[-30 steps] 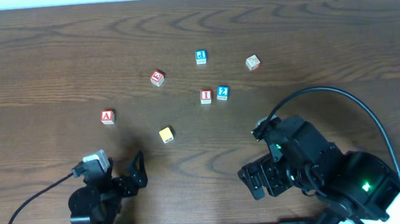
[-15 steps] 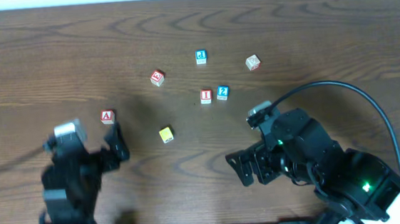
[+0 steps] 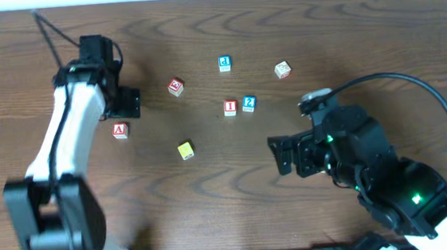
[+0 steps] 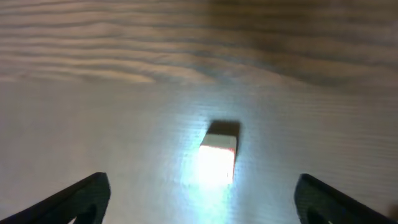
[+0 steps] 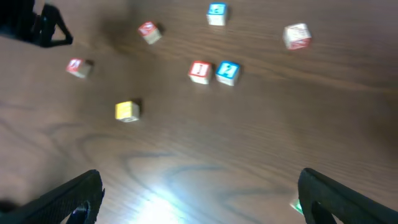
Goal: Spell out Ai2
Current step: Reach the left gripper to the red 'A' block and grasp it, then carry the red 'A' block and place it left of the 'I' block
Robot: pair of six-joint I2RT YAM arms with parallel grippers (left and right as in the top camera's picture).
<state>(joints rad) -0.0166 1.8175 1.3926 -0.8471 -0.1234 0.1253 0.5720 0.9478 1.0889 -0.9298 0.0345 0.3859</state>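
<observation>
The left gripper (image 3: 130, 102) hangs well to the left of the I block (image 3: 230, 107), fingers spread wide and holding nothing. The A block (image 3: 119, 131) lies on the table (image 3: 375, 25) well left of the I block, slightly nearer the robot. A red block (image 3: 175, 86) lies up-left of the I block, and a yellow block (image 3: 185, 149) down-left of it. A blue block (image 3: 224, 63) lies directly beyond the I block. The 2 block (image 3: 248, 103) sits just beside its right face. A pale block (image 3: 282, 70) lies up-right. The right gripper (image 3: 280, 154) hangs down-right of the I block, fingers apart and empty.
</observation>
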